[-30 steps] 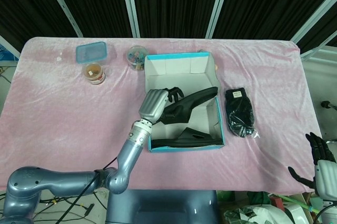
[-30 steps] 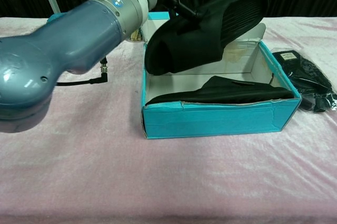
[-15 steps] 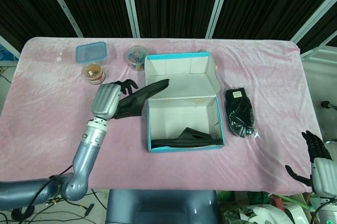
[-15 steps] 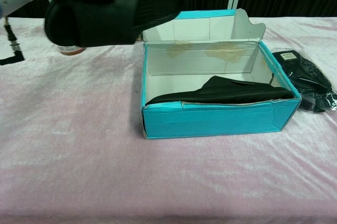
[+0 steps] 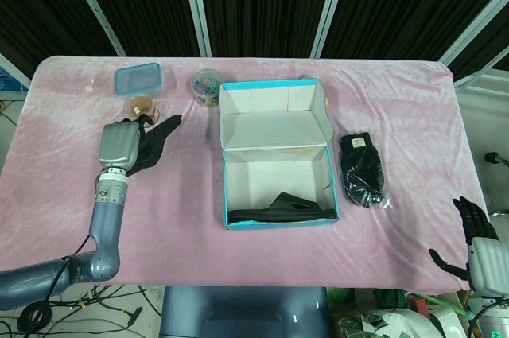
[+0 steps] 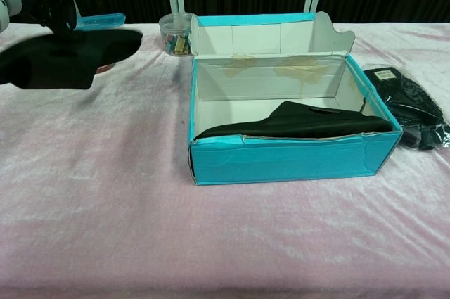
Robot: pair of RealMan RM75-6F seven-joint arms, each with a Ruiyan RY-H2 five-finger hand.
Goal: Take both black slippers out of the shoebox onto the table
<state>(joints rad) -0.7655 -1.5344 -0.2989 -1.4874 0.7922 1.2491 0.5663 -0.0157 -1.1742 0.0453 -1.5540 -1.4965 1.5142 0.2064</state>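
Head view: the left hand [image 5: 119, 149] holds the first black rubber slipper [image 5: 156, 141] above the pink cloth-covered bench [image 5: 175, 203], well to the left of the turquoise cardboard shoebox [image 5: 278, 223].
Left hand state: its fingers hold the strap part of this slipper; the heel end points away toward the clear round jar with colourful content [image 5: 142, 108].
Chest view of the same slipper: the first black rubber slipper [image 6: 67, 56] appears at the far left, lifted and almost level; I cannot tell if any part of it touches the cloth.
Second slipper: the other black slipper [image 5: 282, 209] lies inside the shoebox, along the front wall, one end raised against the wall; it shows also in the chest view [image 6: 302, 122].
Right hand: the right hand [image 5: 477, 246] hangs at the bottom right corner, past the bench edge, fingers spread, holding nothing.
Done: one slipper is out of the box, as I judge.
Left to do: to put this slipper down on the bench and let it go, then to take out the second slipper; so about half of the task remains.
Other things: a black bag in clear wrap [image 5: 363, 169] lies just right of the shoebox, and a blue lidded container [image 5: 137, 78] stands near the far edge.
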